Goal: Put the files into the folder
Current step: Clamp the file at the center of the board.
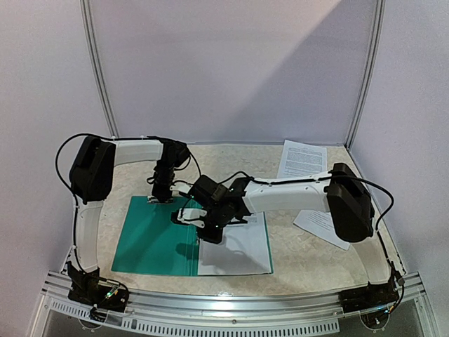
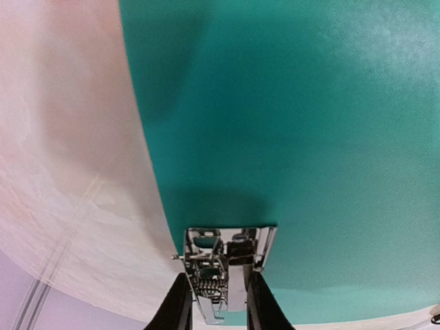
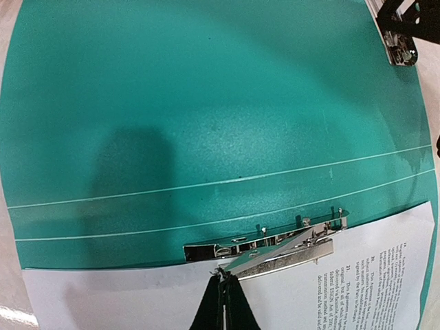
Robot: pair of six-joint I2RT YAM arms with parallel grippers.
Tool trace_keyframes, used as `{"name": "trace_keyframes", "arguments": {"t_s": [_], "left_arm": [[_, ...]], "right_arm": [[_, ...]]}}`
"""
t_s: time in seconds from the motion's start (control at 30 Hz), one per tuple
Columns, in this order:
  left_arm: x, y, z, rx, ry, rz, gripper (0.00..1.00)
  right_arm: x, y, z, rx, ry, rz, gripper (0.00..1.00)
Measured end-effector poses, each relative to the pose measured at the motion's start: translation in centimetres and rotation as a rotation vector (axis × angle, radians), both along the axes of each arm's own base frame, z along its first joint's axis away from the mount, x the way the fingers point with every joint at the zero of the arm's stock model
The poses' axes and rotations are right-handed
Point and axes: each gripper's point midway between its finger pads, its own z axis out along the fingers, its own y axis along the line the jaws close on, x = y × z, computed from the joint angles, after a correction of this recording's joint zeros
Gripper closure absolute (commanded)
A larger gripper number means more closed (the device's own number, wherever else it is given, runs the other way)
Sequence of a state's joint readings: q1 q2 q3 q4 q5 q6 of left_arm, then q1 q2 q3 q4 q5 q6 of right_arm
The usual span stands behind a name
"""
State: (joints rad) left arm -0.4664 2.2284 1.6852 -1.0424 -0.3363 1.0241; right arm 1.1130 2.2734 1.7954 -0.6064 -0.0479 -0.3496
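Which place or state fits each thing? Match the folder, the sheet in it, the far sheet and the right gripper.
1 folder
2 sheet in the folder
3 far sheet
4 right gripper

a shut, at the spine clamp
b on the bare table, far right
c lying open, teal
d on the right half

Pairs: 1c, 2d, 3b, 4a

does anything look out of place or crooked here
One white printed paper sheet lies outside the open teal plastic folder at the back right. A second sheet lies skewed, partly under the right arm. The sheet inside the folder looks square with it. Nothing looks torn or spilled.
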Motion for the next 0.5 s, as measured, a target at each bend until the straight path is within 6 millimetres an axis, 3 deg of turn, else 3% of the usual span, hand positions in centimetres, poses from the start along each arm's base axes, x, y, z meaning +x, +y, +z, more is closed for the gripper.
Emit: {"name": "trace_keyframes", "arguments": {"t_s": [0.5], "left_arm": [[0.02,0.05,-0.01,0.01,-0.005,0.004,0.94]], "right_arm": [[-0.11,-0.05,-0.71,-0.052,-0.037,0.0,1.0]]}}
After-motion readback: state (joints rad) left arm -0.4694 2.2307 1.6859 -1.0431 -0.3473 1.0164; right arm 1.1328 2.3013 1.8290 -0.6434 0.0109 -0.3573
